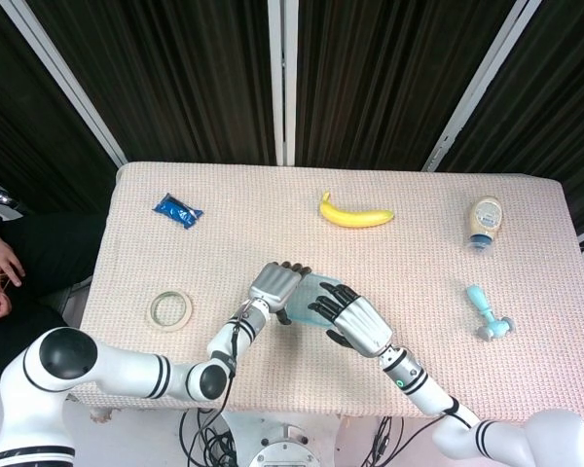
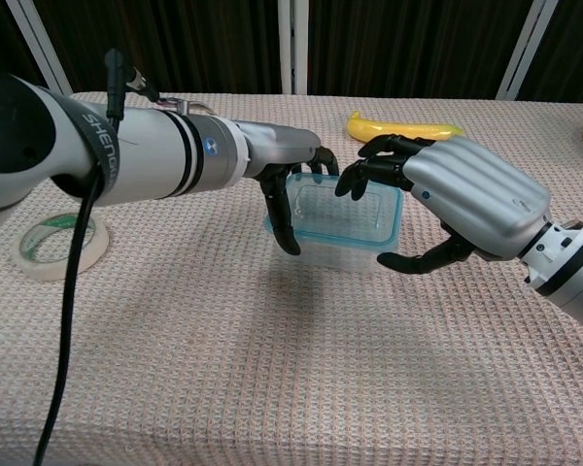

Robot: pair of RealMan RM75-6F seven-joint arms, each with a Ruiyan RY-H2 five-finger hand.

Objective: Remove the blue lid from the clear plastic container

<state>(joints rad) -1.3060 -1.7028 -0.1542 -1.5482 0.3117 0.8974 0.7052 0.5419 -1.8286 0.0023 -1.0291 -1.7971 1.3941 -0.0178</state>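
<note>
Both arms are glossy white tubes broken by black bands at the joints — the left one bears grey lettering on a band and a small blue round mark. A black cable (image 2: 70, 291) trails beside it. The left hand (image 2: 290, 184) and right hand (image 2: 437, 209) have ribbed silver backs and black fingers.
</note>
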